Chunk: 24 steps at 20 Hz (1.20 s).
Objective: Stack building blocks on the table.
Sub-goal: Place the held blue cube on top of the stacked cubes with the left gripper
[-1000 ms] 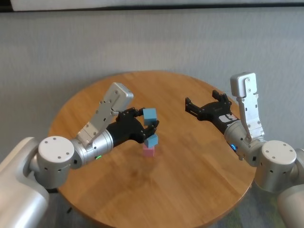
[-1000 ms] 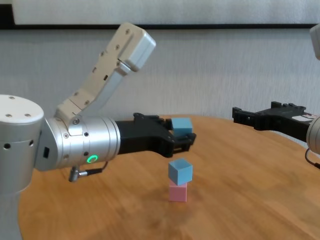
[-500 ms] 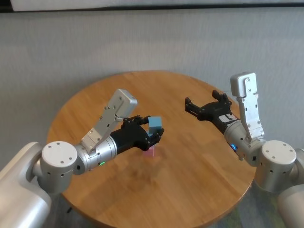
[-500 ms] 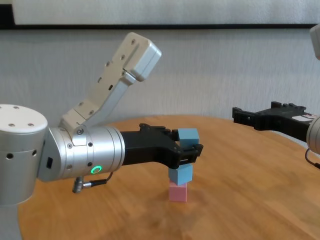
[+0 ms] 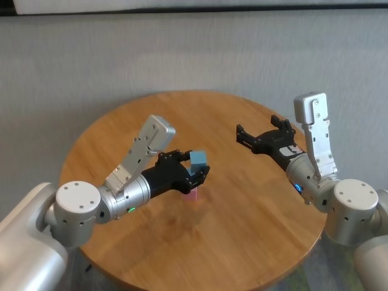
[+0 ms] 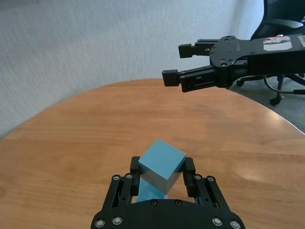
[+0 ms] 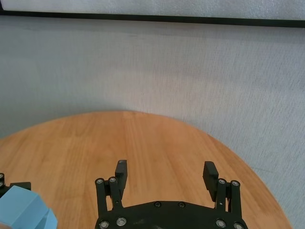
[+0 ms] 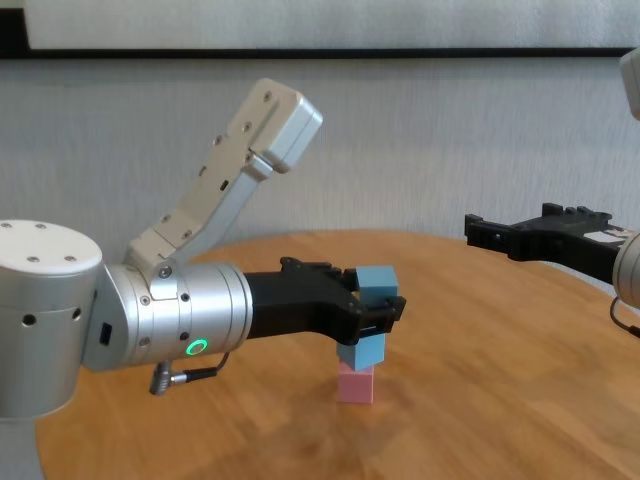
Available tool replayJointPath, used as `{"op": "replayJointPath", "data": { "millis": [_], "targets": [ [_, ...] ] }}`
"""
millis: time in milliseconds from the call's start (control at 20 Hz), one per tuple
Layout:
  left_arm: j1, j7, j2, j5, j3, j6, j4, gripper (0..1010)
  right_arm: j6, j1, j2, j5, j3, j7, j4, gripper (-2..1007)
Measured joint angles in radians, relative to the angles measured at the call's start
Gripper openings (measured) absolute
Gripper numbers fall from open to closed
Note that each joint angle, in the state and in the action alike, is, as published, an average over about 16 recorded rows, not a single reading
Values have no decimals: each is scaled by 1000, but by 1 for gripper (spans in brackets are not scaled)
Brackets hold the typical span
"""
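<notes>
While my left gripper (image 8: pixel 378 300) reaches over the middle of the table (image 5: pixel 242 230), its black fingers (image 6: pixel 189 171) are clamped on the two sides of a light blue block (image 8: pixel 377 284), and I take the pink block (image 8: pixel 355 384) as my landmark. That pink block sits flat on the wood near the table's centre. Directly on top of it rests a second light blue block (image 8: pixel 362 350), turned a little against the pink one's edges in the chest view. The gripped block hangs just above that second one; from the chest view the two blue faces look very close, and I cannot tell whether they touch. My left wrist view shows the held cube (image 6: pixel 161 162) tilted corner-forward between the pads, with the lower blue block (image 6: pixel 151 196) peeking out beneath it. Well to the right of the pink block, my right gripper (image 5: pixel 262 134) hovers above the table with its jaws spread wide and nothing between them
</notes>
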Motion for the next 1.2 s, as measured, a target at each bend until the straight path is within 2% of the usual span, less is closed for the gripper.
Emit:
{"op": "replayJointPath", "data": {
  "millis": [450, 1200],
  "targets": [
    [-13, 10, -2, -20, 3, -11, 39, 559, 0, 0, 0, 0, 0, 0, 0, 1005],
    [-9, 33, 1, -26, -2, -6, 43, 559, 0, 0, 0, 0, 0, 0, 0, 1005]
  ]
}}
